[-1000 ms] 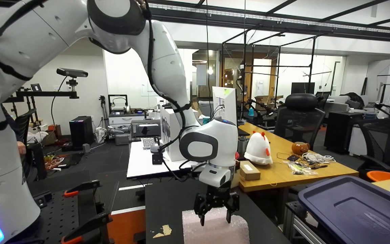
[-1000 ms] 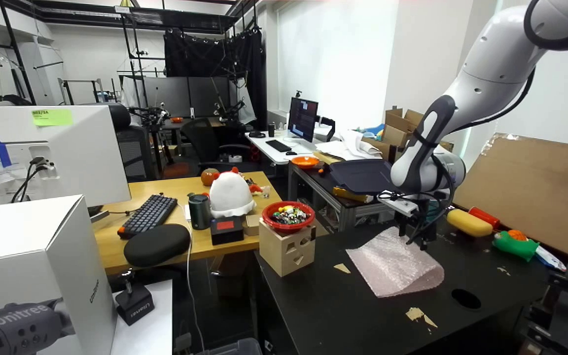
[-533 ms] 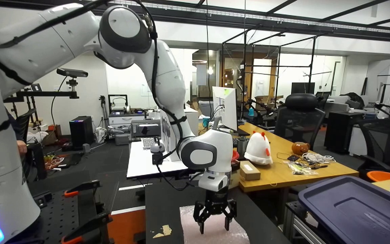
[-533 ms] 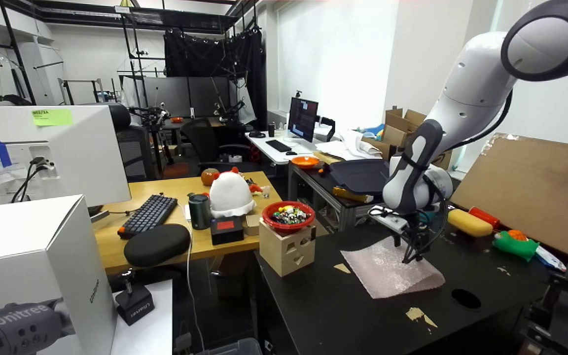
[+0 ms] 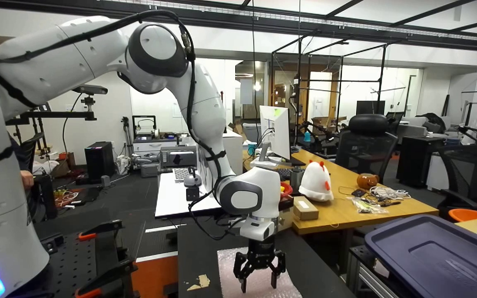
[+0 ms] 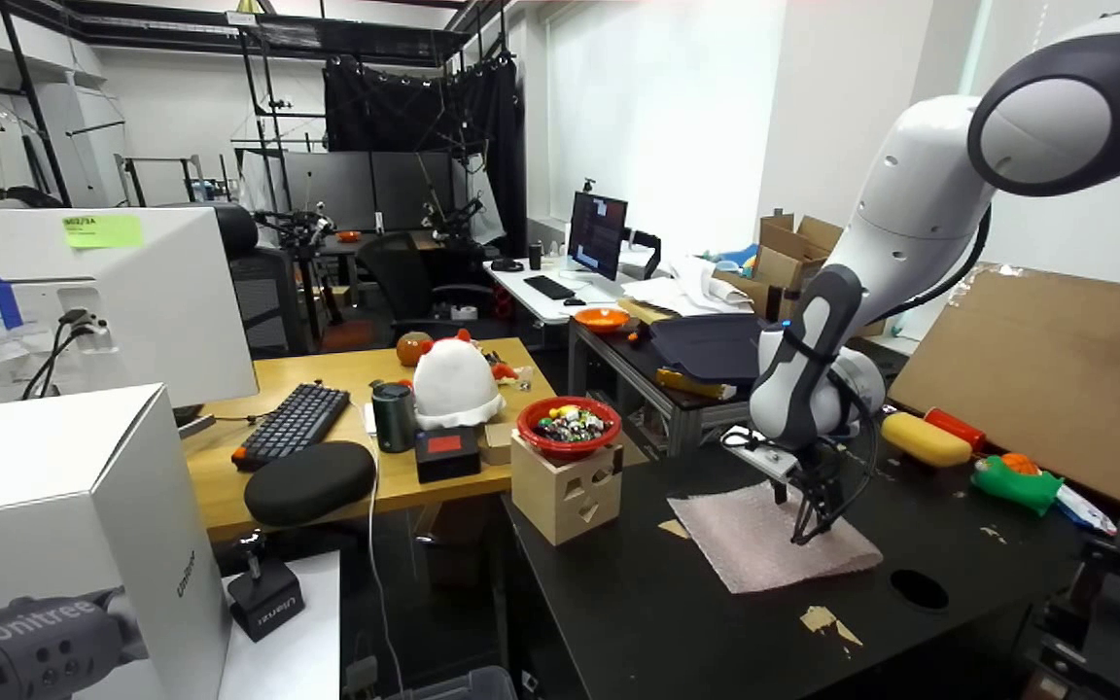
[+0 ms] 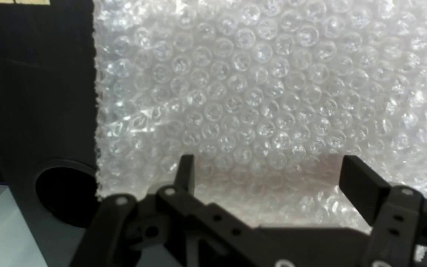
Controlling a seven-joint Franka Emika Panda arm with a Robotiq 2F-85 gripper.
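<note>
Bubble wrap, bubbles unclear outside wrist view

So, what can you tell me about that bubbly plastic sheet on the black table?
The sheet looks like bubble wrap: translucent plastic covered in round bubbles, shiny where light catches it, pinkish in both exterior views. Its left edge in the wrist view is slightly ragged. It lies spread on the black table, near a round hole. The robot's open gripper is above it; whether the fingers touch it or anything is hidden beneath, I can't tell.
</note>
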